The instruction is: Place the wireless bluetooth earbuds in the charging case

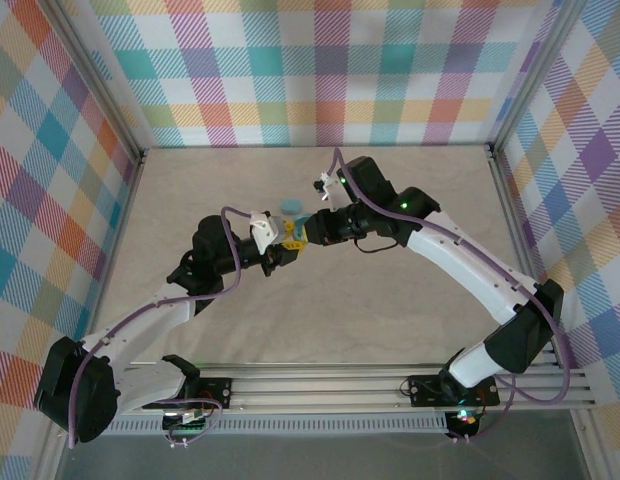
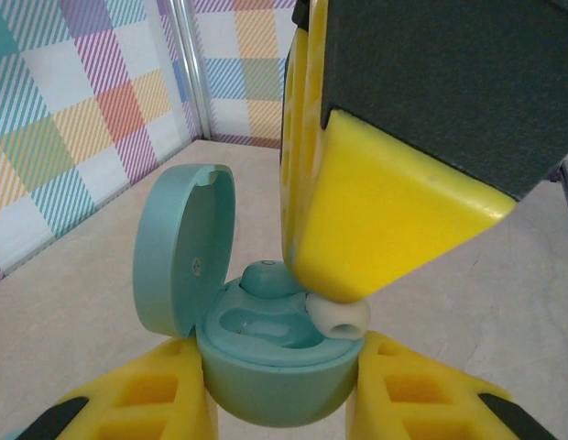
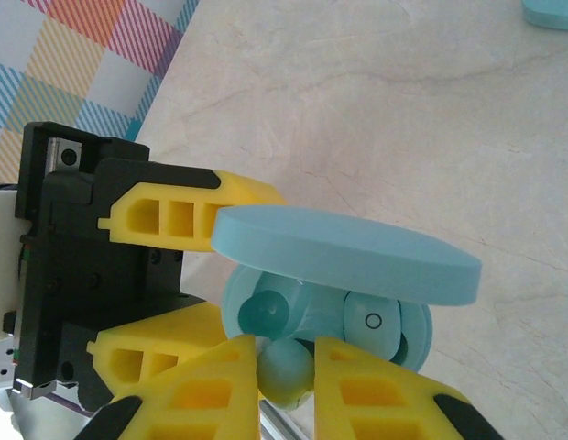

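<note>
- Centrally on the table (image 1: 390,330), a smooth beige top with faint marbled veining, the two arms meet tip to tip.
- Left gripper (image 2: 277,376): its ribbed yellow plastic fingers (image 2: 147,399) are clamped on the round base of the charging case (image 2: 270,408), one finger on each side.
- The charging case is matte teal plastic and puck-shaped, held off the table. Its lid (image 2: 179,247) is a flat-faced disc with a rounded rim, hinged open and standing upright at the left.
- Inside the base, one glossy scooped well (image 3: 266,313) lies bare. Beside it sits a rounded teal part with a small ring mark (image 3: 380,321); whether that is a bud, I cannot tell.
- Right gripper (image 3: 285,356): its blocky, hollow-celled yellow fingers are pinched together on an earbud (image 3: 286,374), a small glossy teal bead.
- From the left wrist camera the same earbud shows a pale, soft-looking rounded tip (image 2: 339,318) under the wedge-shaped yellow finger. It touches the case rim at the right side and is not seated in a well.
- Another teal object (image 3: 550,11) lies on the table well apart, cropped by the frame edge.
- Walls (image 1: 320,70) of pastel plaid print enclose the table.
</note>
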Robot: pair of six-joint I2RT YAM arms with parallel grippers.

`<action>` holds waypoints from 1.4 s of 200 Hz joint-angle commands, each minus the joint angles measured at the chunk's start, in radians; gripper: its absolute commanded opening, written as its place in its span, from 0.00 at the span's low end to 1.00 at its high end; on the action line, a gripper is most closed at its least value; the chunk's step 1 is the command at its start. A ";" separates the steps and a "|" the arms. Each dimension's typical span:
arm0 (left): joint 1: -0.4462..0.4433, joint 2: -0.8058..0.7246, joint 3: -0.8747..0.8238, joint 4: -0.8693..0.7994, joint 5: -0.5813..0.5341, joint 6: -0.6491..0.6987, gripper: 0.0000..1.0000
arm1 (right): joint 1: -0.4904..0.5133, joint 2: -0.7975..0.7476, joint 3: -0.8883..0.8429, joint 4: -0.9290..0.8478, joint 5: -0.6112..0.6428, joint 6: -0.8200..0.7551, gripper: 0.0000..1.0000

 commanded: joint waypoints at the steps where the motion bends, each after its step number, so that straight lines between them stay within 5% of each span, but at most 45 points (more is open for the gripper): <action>1: -0.016 -0.034 0.018 0.019 0.008 0.021 0.00 | 0.006 0.011 0.036 -0.036 0.033 -0.007 0.18; 148: -0.035 -0.041 0.029 -0.005 -0.001 0.032 0.00 | 0.039 0.059 0.110 -0.137 0.056 -0.041 0.18; 280: -0.040 -0.050 0.029 -0.013 0.006 0.033 0.00 | 0.052 0.097 0.212 -0.225 0.062 -0.046 0.35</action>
